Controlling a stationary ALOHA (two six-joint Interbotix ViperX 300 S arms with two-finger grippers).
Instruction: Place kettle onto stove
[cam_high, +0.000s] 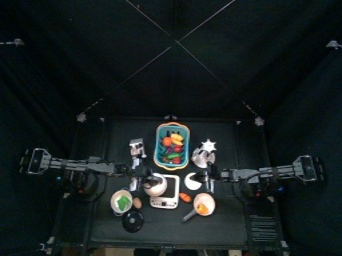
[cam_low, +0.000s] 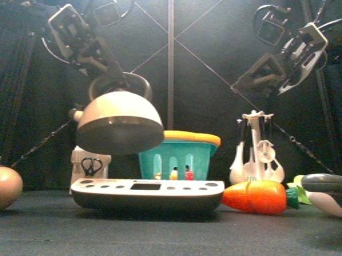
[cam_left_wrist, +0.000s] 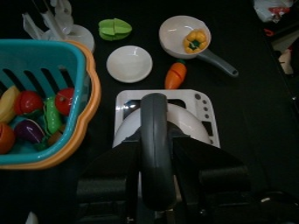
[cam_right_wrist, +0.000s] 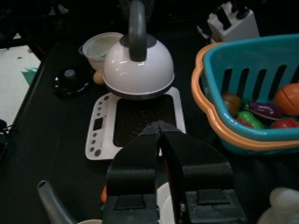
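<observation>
Holding kettle (cam_low: 119, 121) above stove (cam_low: 147, 196), left end effector (cam_low: 120, 80) gripping handle

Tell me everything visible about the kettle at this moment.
The kettle is a rounded, silvery-white metal pot with a dark arched handle on top. The left gripper holds it by that handle, upright and tilted slightly. It hangs in the air directly above the white stove, clearly not touching it. The teal basket stands behind it. A small spout shows on its side, but no lid detail can be made out.
</observation>
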